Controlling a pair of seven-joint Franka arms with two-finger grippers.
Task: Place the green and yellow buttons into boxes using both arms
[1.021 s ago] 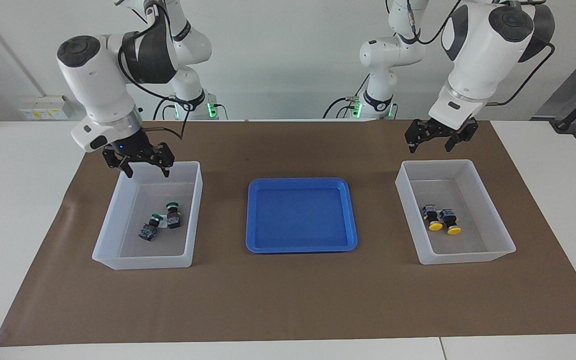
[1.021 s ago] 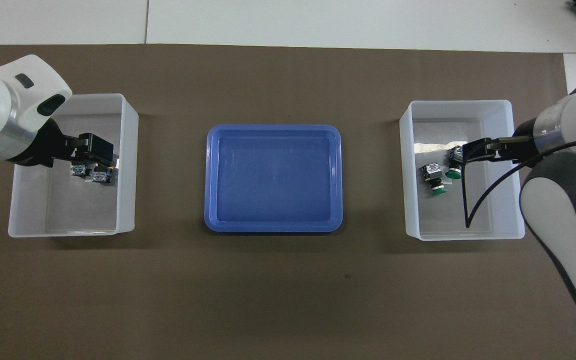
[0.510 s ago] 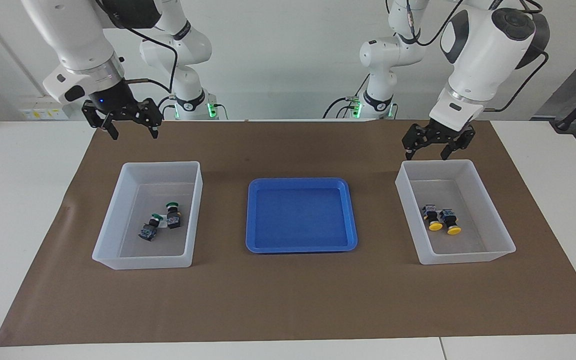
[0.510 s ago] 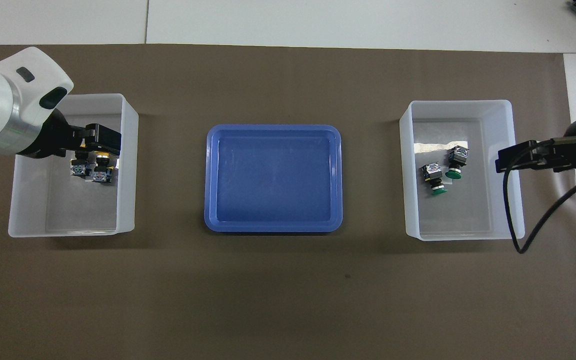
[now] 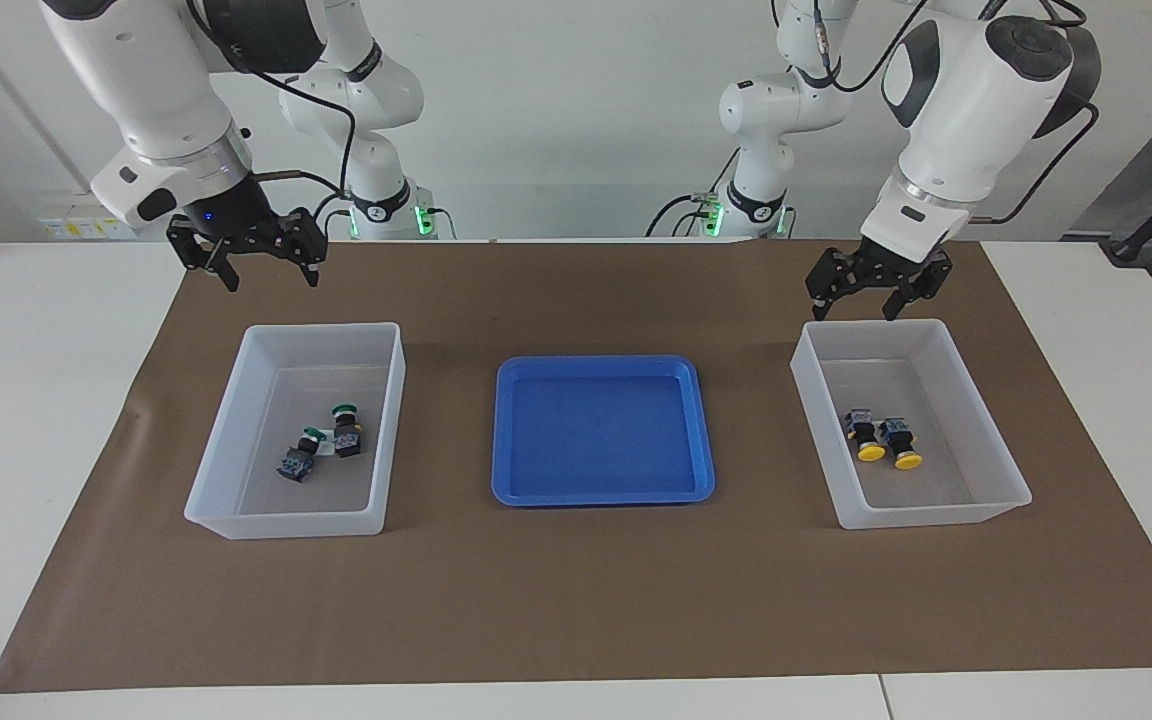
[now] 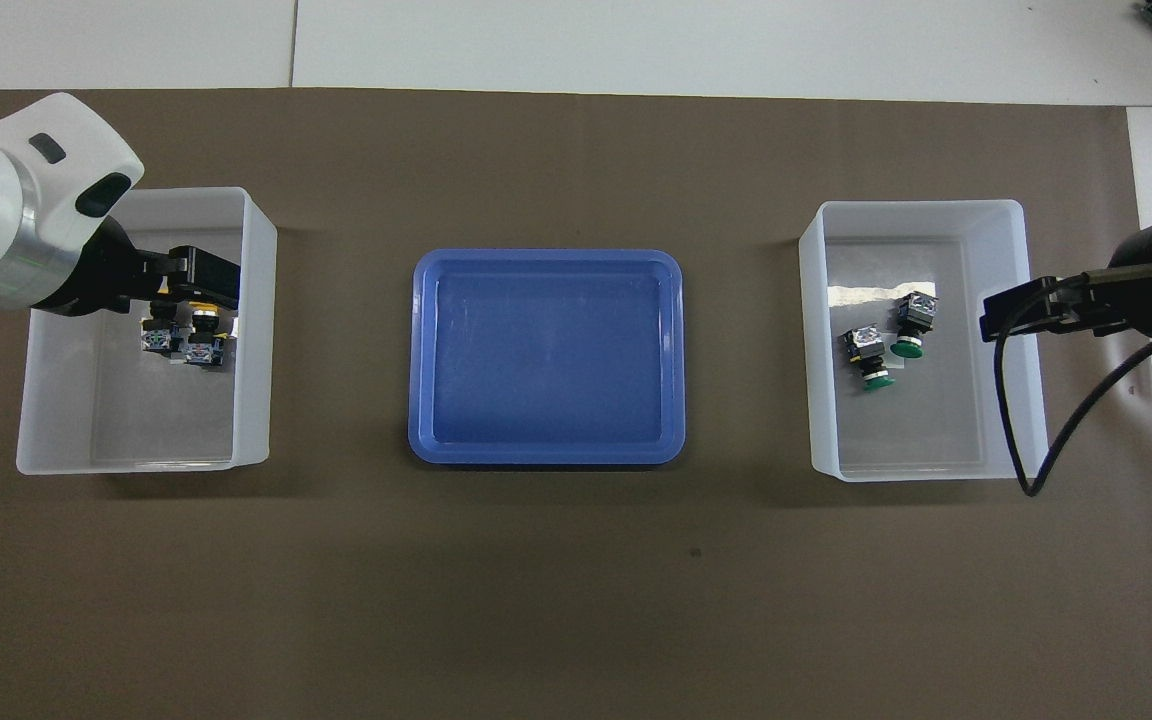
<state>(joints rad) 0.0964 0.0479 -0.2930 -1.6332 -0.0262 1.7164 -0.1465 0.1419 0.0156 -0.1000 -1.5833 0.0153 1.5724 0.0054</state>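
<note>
Two green buttons with black-and-blue bodies lie in the box toward the right arm's end of the tabletop from the blue tray; two yellow buttons lie in the other box toward the left arm's end. From overhead, the left tool partly covers the yellow caps. Yellow buttons lie side by side, caps pointing away from the robots. The green ones lie tilted. Both tools, the right tool too, hang spread apart, empty.
</note>
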